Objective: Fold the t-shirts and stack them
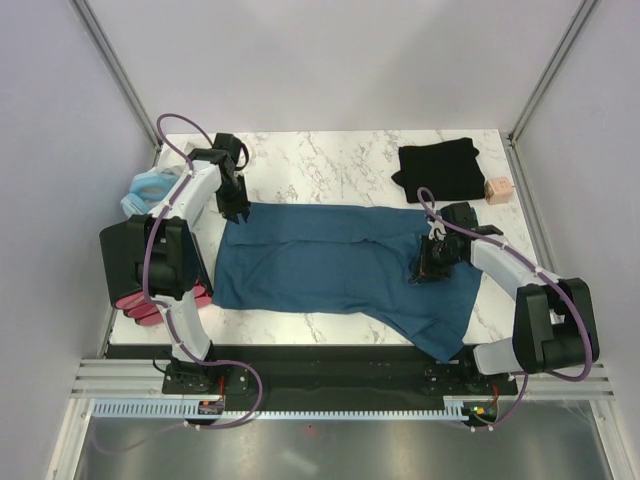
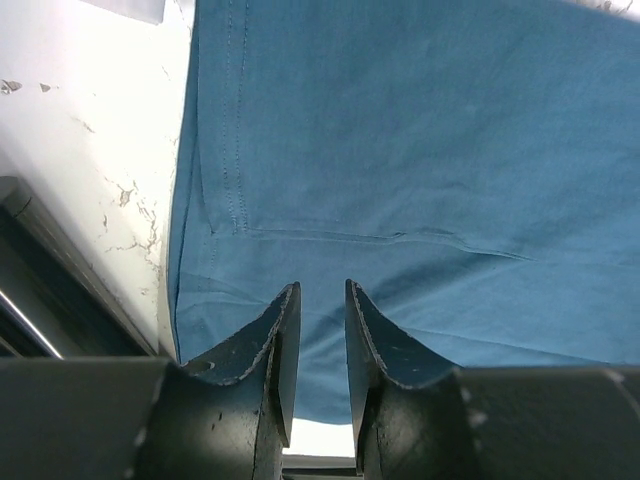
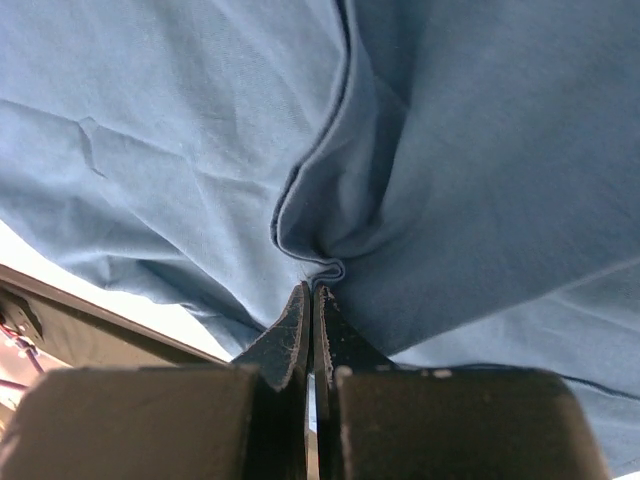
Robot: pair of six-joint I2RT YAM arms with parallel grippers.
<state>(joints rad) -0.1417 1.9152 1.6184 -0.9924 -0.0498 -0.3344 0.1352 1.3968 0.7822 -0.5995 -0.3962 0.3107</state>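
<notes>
Two t-shirts lie on the table: the black t-shirt sits folded at the upper right of the overhead view, and the teal t-shirt spreads across the middle. Both look soft, light and limp, so I judge the teal one will sag wherever I lift it and is best taken at hems or corners. My right pincer is clamped on a puckered fold of it, my left pincer hovers with jaws apart over its left edge, and I see no container.
</notes>
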